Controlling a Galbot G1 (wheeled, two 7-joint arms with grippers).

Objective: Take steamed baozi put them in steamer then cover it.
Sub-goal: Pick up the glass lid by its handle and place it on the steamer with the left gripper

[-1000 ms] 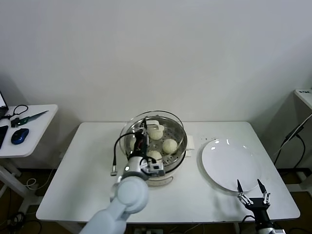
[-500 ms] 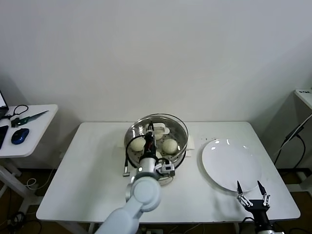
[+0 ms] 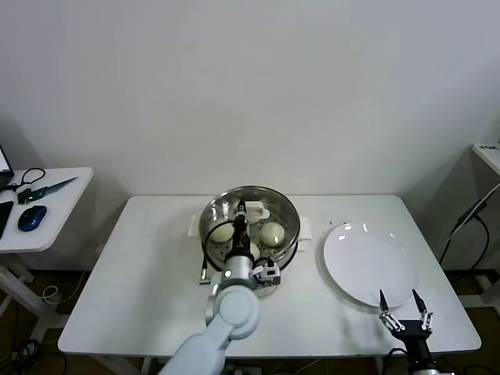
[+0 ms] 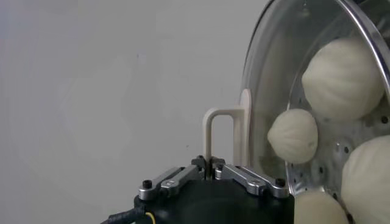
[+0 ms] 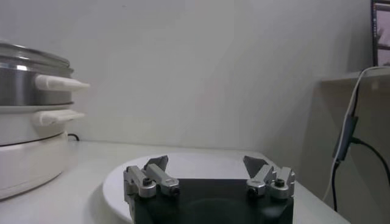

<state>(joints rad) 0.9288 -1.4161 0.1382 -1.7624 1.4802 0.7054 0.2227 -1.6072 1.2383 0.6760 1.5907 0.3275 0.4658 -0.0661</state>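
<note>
**Lid nearly seated: watch the release**

Nearest you, the right pincer [image 3: 405, 312] waits with its fingers spread wide at the near right edge of the white table [image 3: 133, 297], just in front of the empty flat white plate [image 3: 367, 262]. It holds nothing and poses little risk unless it lifts into that plate.

Farther in, the left pincer [image 3: 241, 215] is pressed together on the flat white handle [image 4: 222, 131] of the round clear glass lid [image 3: 251, 211], which sits over the round shiny stainless-steel steamer basket [image 3: 287, 244] on its white cooker base at mid-table. Through the glass you see the smooth cream-white baozi [image 3: 272, 233] resting on the perforated floor.

I cannot tell from here whether the metal rim is seated all the way round. If you let go while it rides on one edge, the lid may tip or slide off. Pull away sideways before the fingers clear the handle and you could drag the lid askew, or nudge the whole steamer toward the plate.
</note>
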